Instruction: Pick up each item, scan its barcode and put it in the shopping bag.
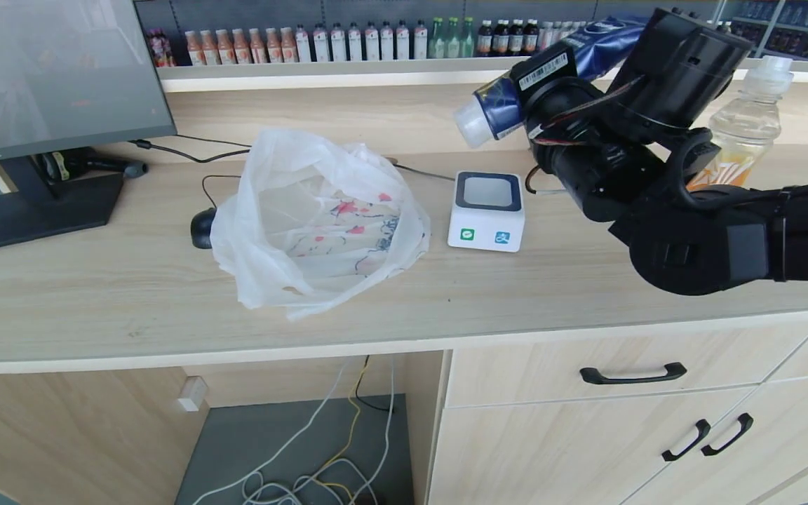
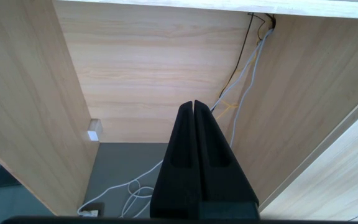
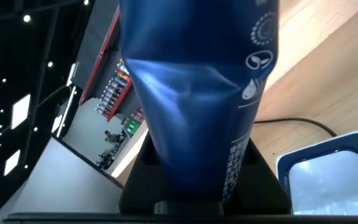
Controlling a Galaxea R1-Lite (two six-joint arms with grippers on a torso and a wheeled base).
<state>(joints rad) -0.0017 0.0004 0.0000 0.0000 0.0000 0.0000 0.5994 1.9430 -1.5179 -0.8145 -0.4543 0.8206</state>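
right gripper (image 1: 548, 95): clamped across the body of the tube (image 1: 502, 102), raised above the scanner (image 1: 486, 210) and slightly to its right, apparently to present the barcode (image 1: 543, 70).
tube: tilted, white cap lowest and pointing towards the scanner's left; barcode out of view, probably facing down towards the scanner.
bag (image 1: 316, 217): just left of the scanner, on the counter (image 1: 130, 294), mouth open and slumped, likely kept near for a short drop after scanning; something with a patterned print already inside.
bottle (image 1: 748, 130): upright, to the right of and behind the scanner, partly hidden by the right arm, apparently waiting its turn.
left gripper (image 2: 194, 109): jaws pressed together on nothing, low under the counter, well below the scanner, near loose cables (image 2: 244, 93); judged parked out of the way.
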